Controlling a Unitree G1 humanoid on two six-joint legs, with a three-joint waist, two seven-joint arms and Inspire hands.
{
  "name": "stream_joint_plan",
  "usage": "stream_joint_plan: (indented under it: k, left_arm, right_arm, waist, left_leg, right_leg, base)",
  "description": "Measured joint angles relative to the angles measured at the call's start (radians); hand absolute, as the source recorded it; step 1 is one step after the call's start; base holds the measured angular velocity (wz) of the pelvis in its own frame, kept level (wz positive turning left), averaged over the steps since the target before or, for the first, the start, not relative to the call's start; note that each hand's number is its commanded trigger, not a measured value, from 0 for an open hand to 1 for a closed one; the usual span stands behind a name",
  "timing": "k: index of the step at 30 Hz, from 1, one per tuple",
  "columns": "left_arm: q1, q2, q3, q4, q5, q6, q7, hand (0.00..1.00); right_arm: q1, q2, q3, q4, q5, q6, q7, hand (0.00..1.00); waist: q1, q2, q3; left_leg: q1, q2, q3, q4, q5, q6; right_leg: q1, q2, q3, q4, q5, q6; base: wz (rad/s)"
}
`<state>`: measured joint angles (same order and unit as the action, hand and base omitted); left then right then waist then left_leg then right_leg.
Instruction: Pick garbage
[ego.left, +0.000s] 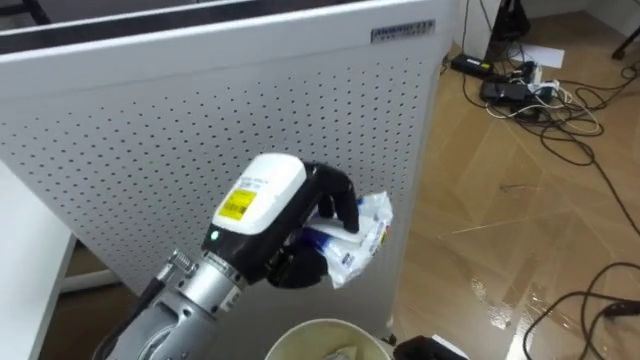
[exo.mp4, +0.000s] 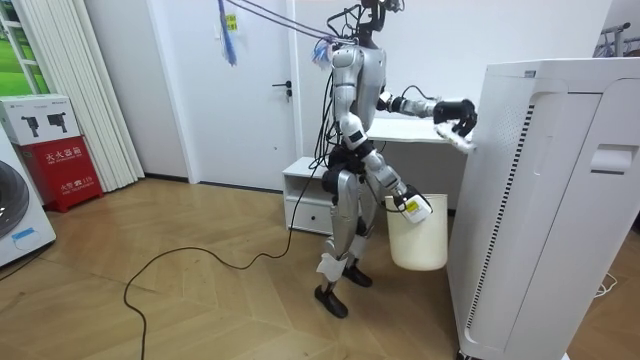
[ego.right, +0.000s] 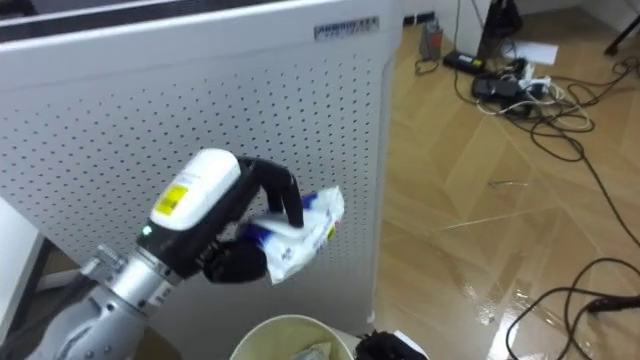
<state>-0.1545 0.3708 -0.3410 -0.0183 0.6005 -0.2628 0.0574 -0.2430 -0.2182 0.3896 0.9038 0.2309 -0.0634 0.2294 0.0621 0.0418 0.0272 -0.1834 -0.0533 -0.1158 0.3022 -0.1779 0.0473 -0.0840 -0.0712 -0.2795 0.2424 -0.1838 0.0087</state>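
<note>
The wrapper (ego.left: 368, 238) is thin, crinkled plastic film, glossy, white with blue print. The robot hand (ego.left: 338, 200) curled round it is shiny black plastic, with a smooth white shell behind. The panel (ego.left: 200, 110) looks matt white and evenly perforated. The floor (ego.left: 520, 230) is varnished wood, gleaming with reflections. The bin (ego.left: 290, 335) is smooth cream plastic.

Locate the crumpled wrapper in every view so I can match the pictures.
Left eye view: the wrapper is just right of centre, clutched in the left hand.
Right eye view: the wrapper is just left of centre, in the same hand.
Room view: the wrapper is upper right of centre, under the outstretched hand.
Shared landmark: the white perforated unit right behind it.
</note>
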Motion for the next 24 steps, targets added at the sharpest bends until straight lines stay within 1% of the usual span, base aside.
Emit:
stream_joint_plan:
  k: [1,3,7,10,12,14,15,18,19,20,21,22,24]
  left_arm:
    - [0.002,-0.005,0.000,0.012,0.000,0.000,0.000,1.00]
    - [0.003,-0.012,0.000,0.045,0.000,-0.001,-0.003,1.00]
    - [0.003,-0.013,-0.011,0.068,0.000,-0.001,-0.004,1.00]
    - [0.006,-0.025,-0.021,0.088,0.001,-0.011,-0.011,1.00]
    - [0.006,-0.036,-0.022,0.139,0.001,-0.014,-0.023,1.00]
    - [0.006,-0.039,-0.022,0.166,0.001,-0.014,-0.034,1.00]
    - [0.006,-0.041,-0.022,0.175,0.001,-0.014,-0.043,1.00]
    - [0.007,-0.041,-0.022,0.179,0.000,-0.014,-0.060,1.00]
    - [0.007,-0.042,-0.022,0.179,0.000,-0.014,-0.065,0.94]
    - [0.007,-0.043,-0.026,0.182,0.000,-0.014,-0.072,0.62]
    - [0.007,-0.043,-0.026,0.182,0.000,-0.014,-0.076,0.45]
    - [0.007,-0.043,-0.026,0.182,0.000,-0.014,-0.079,0.06]
    - [0.008,-0.043,-0.027,0.182,0.000,-0.014,-0.095,0.00]
  right_arm:
    - [-0.004,0.000,0.000,0.000,0.000,-0.001,-0.001,1.00]
    - [-0.025,0.001,0.000,0.001,0.000,-0.009,-0.004,1.00]
    - [-0.042,-0.003,0.000,0.001,0.000,-0.033,-0.012,1.00]
    - [-0.044,-0.006,0.000,0.001,0.004,-0.035,-0.018,1.00]
    - [-0.048,-0.009,0.000,0.001,0.004,-0.036,-0.017,1.00]
    - [-0.052,-0.014,0.000,0.001,0.004,-0.036,-0.017,1.00]
    - [-0.054,-0.018,0.000,0.001,0.004,-0.036,-0.017,1.00]
    - [-0.057,-0.022,-0.002,0.001,0.003,-0.036,-0.021,1.00]
    - [-0.057,-0.021,-0.002,0.001,0.003,-0.036,-0.022,1.00]
    - [-0.058,-0.021,-0.002,0.002,0.003,-0.036,-0.021,1.00]
    - [-0.058,-0.021,-0.002,0.001,0.003,-0.036,-0.021,1.00]
    - [-0.059,-0.020,-0.002,0.001,0.003,-0.036,-0.021,1.00]
    - [-0.059,-0.021,-0.002,0.001,0.003,-0.036,-0.021,1.00]
  waist:
    - [0.000,-0.002,0.0011]
    - [0.000,-0.011,0.0070]
    - [-0.001,-0.018,0.0095]
    - [0.003,-0.020,0.0108]
    - [0.003,-0.027,0.0148]
    - [0.003,-0.032,0.0175]
    - [0.004,-0.035,0.0156]
    - [0.003,-0.037,0.0151]
    - [0.002,-0.037,0.0152]
    - [0.001,-0.037,0.0151]
    - [0.001,-0.037,0.0152]
    - [0.000,-0.037,0.0151]
    - [0.000,-0.037,0.0151]
  left_leg:
    - [-0.004,0.001,0.000,0.000,0.001,-0.001]
    - [-0.027,0.003,0.000,0.004,0.002,-0.003]
    - [-0.076,0.002,0.000,0.018,0.003,-0.004]
    - [-0.104,0.002,0.001,0.024,0.003,-0.004]
    - [-0.107,0.003,0.000,0.023,0.003,-0.004]
    - [-0.111,0.003,0.001,0.023,0.003,-0.004]
    - [-0.120,0.003,0.001,0.024,0.003,-0.004]
    - [-0.136,0.003,0.002,0.028,0.003,-0.004]
    - [-0.137,0.003,0.002,0.028,0.003,-0.004]
    - [-0.137,0.003,0.002,0.028,0.003,-0.004]
    - [-0.137,0.003,0.002,0.028,0.003,-0.004]
    - [-0.137,0.003,0.002,0.028,0.003,-0.004]
    - [-0.137,0.003,0.002,0.028,0.003,-0.004]
  right_leg:
    - [-0.006,0.000,0.000,0.003,0.000,0.000]
    - [-0.029,0.000,0.000,0.011,0.000,0.000]
    - [-0.076,0.001,-0.001,0.018,0.002,-0.004]
    - [-0.108,-0.002,-0.010,0.034,0.002,-0.004]
    - [-0.113,-0.008,-0.015,0.036,0.002,-0.004]
    - [-0.116,-0.008,-0.023,0.036,0.002,-0.004]
    - [-0.125,-0.009,-0.023,0.038,0.002,-0.004]
    - [-0.144,-0.011,-0.024,0.045,0.002,-0.004]
    - [-0.145,-0.011,-0.026,0.048,0.002,-0.004]
    - [-0.145,-0.012,-0.027,0.049,0.002,-0.004]
    - [-0.145,-0.012,-0.024,0.050,0.002,-0.004]
    - [-0.145,-0.012,-0.025,0.050,0.002,-0.004]
    - [-0.145,-0.012,-0.026,0.050,0.002,-0.004]
  base:
    - [0.04]
    - [0.00]
    - [0.00]
    - [0.00]
    - [0.00]
    - [0.00]
    - [0.00]
    - [0.00]
    - [0.00]
    - [0.00]
    - [0.00]
    - [0.00]
    - [0.00]
